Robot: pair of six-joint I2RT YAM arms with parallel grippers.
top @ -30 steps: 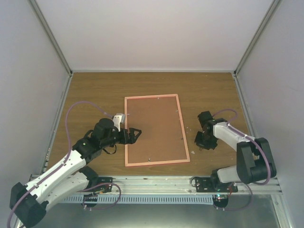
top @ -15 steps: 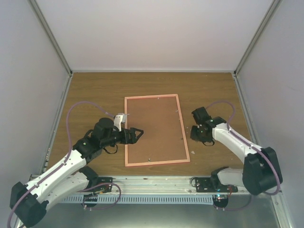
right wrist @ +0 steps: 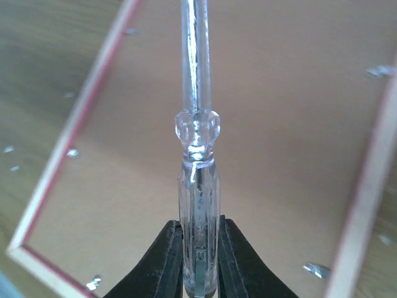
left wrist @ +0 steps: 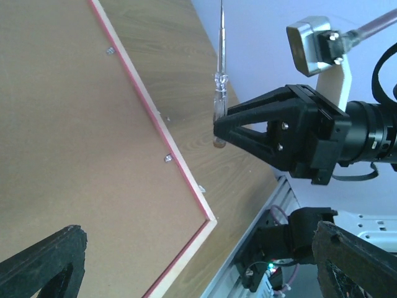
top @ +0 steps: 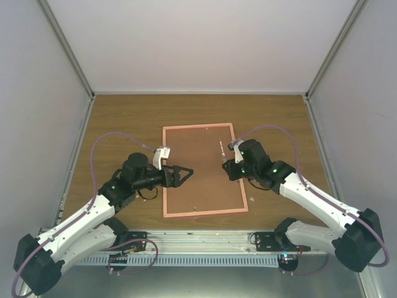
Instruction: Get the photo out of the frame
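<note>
Left gripper (top: 185, 175) hovers over the left edge of the thin pink-red rectangular picture frame (top: 200, 155), jaws wide open, nothing in them; it has crept a little further in over the brown back than a second ago

The frame lies face down on the wooden table (top: 124, 118), fibreboard back up, same spot as before. Photo not visible, presumably still under that backing. Small metal tabs (left wrist: 167, 158) sit along the inner edge; they look like what pins the backing

Main change: right gripper (right wrist: 199, 248) was down on the table right of the frame a second ago. Now it's up over the frame's right side, jaws clenched on the clear plastic-handled screwdriver (right wrist: 197, 180), blade pointing out across the backing

So the tool is in hand and tab prying looks next; nothing opened yet
</note>
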